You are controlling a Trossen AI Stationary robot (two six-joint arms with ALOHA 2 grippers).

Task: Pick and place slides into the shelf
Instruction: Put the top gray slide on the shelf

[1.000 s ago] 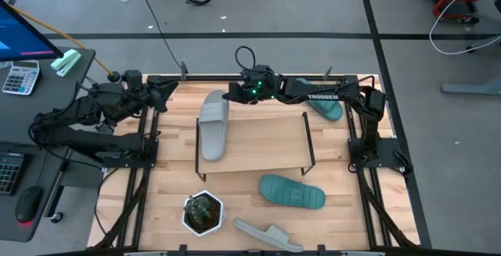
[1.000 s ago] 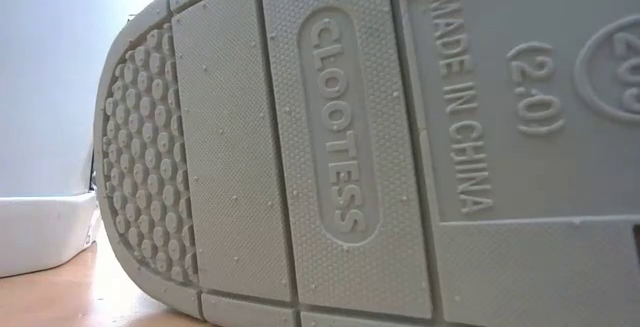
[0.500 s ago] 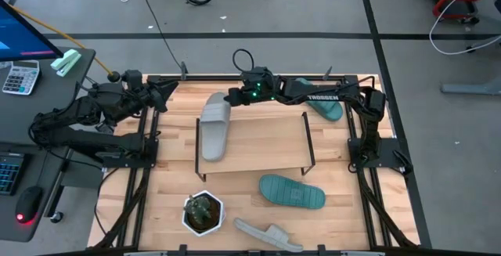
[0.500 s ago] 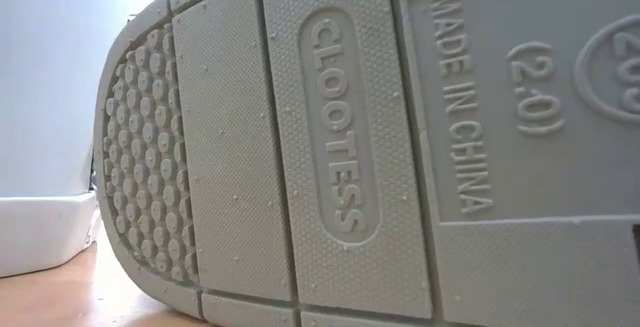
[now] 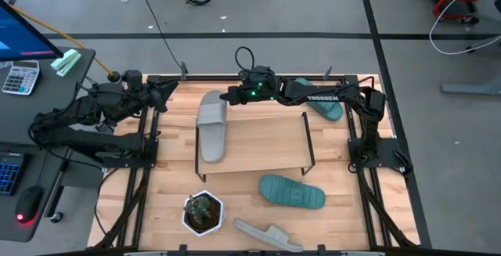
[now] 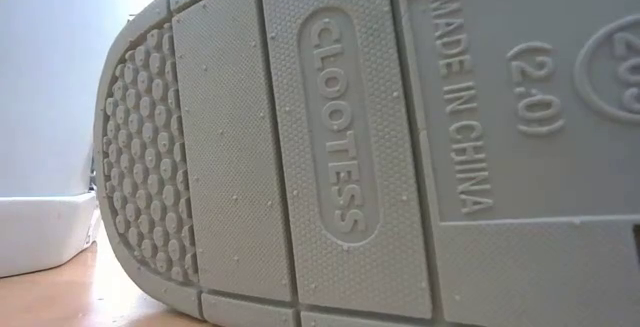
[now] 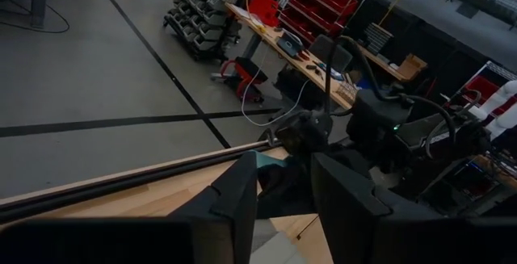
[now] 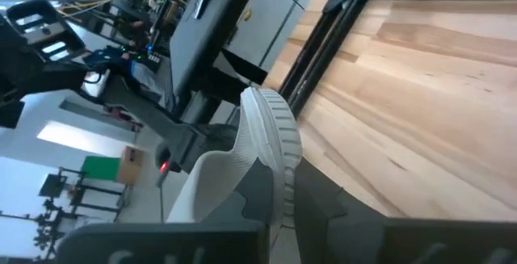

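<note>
A light grey slide (image 5: 211, 127) lies lengthwise on the left end of the shelf (image 5: 266, 158), a low wooden board on thin black legs standing in the middle of the table (image 5: 172, 193). The slide's far end overhangs the shelf's back edge, and there the right gripper (image 5: 232, 96) grips it; the right wrist view shows the two dark fingers (image 8: 319, 199) pressed close together on the slide's ribbed grey edge. The right arm reaches across from the table's right side along the far edge. Behind that arm, near the far right corner, a teal slide (image 5: 325, 109) lies partly hidden. A second teal slide (image 5: 292, 192) lies flat on the table just in front of the shelf's right end. A second grey slide (image 5: 268, 235) rests at the table's near edge, so close to the low camera that its patterned sole fills most of that view. Just left of it stands a small potted plant (image 5: 203, 213) in a white pot. The left gripper (image 5: 163, 93) waits at the far left corner, its jaws partly apart and holding nothing.
</note>
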